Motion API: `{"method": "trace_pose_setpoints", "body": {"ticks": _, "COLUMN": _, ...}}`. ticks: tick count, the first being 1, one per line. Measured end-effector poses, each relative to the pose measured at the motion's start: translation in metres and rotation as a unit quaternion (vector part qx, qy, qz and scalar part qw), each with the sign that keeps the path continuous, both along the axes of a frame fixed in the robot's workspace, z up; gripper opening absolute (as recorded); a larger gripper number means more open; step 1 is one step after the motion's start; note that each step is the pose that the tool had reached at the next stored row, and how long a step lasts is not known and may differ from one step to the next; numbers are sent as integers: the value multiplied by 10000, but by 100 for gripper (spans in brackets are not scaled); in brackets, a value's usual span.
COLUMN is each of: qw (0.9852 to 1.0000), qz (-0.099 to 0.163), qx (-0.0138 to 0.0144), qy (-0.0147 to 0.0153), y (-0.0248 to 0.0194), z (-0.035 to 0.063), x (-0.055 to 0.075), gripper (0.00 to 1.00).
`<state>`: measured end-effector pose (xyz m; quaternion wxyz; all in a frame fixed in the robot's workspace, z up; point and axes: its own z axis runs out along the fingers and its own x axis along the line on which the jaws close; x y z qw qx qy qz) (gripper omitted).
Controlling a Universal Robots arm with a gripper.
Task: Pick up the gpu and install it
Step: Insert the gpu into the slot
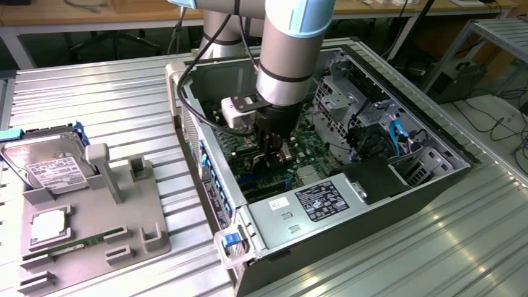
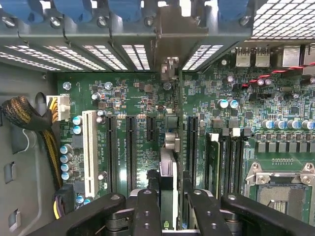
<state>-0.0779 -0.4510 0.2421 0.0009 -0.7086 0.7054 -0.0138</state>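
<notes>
The gpu [image 2: 168, 169] appears edge-on in the wrist view as a thin dark card running from between my fingers toward the case's rear wall. Its silvery bracket [image 2: 179, 34] stands against the slot openings there. My gripper [image 2: 170, 212] is shut on the card, one finger [image 2: 146, 211] on each side. The card hangs upright over the green motherboard [image 2: 147, 98], in line with a black expansion slot [image 2: 191, 147]. In the exterior view the gripper [image 1: 276, 158] is deep inside the open computer case [image 1: 387, 185], with the gpu [image 1: 272, 166] dark beneath it.
A grey fixture tray [image 1: 91, 241] at the exterior view's left holds a silver hard drive [image 1: 49, 168], a CPU [image 1: 48, 224] and a green RAM stick [image 1: 74, 246]. Inside the case are the power supply [image 1: 318, 201], a cable bundle [image 2: 29, 118], a white slot [image 2: 89, 152] and a CPU socket [image 2: 280, 189].
</notes>
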Motion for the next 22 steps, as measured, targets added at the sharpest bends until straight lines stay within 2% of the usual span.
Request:
{"method": "trace_pose_setpoints", "body": {"ticks": 1, "qw": 10000, "qz": 0, "qx": 0, "qy": 0, "y": 0, "z": -5, "x": -1, "gripper": 27}}
{"method": "trace_pose_setpoints", "body": {"ticks": 2, "qw": 10000, "qz": 0, "qx": -3, "qy": 1, "y": -1, "z": -54, "x": -1, "gripper": 27}}
{"method": "trace_pose_setpoints", "body": {"ticks": 3, "qw": 10000, "qz": 0, "qx": 0, "qy": 1, "y": 0, "z": -143, "x": -1, "gripper": 27}}
{"method": "trace_pose_setpoints", "body": {"ticks": 7, "qw": 10000, "qz": 0, "qx": 4, "qy": 1, "y": 0, "z": -161, "x": -1, "gripper": 27}}
{"method": "trace_pose_setpoints", "body": {"ticks": 9, "qw": 10000, "qz": -1, "qx": 42, "qy": -17, "y": 9, "z": -191, "x": 2, "gripper": 28}}
{"method": "trace_pose_setpoints", "body": {"ticks": 10, "qw": 10000, "qz": -1, "qx": 14, "qy": -5, "y": 4, "z": -170, "x": 0, "gripper": 28}}
{"method": "trace_pose_setpoints", "body": {"ticks": 11, "qw": 10000, "qz": 0, "qx": 9, "qy": -4, "y": 0, "z": -159, "x": -2, "gripper": 34}}
{"method": "trace_pose_setpoints", "body": {"ticks": 12, "qw": 10000, "qz": 0, "qx": 10, "qy": -6, "y": 1, "z": -126, "x": -1, "gripper": 34}}
{"method": "trace_pose_setpoints", "body": {"ticks": 15, "qw": 10000, "qz": 0, "qx": 6, "qy": -36, "y": 6, "z": 111, "x": -2, "gripper": 34}}
{"method": "trace_pose_setpoints", "body": {"ticks": 22, "qw": 10000, "qz": 0, "qx": 6, "qy": -71, "y": 9, "z": 428, "x": -4, "gripper": 34}}
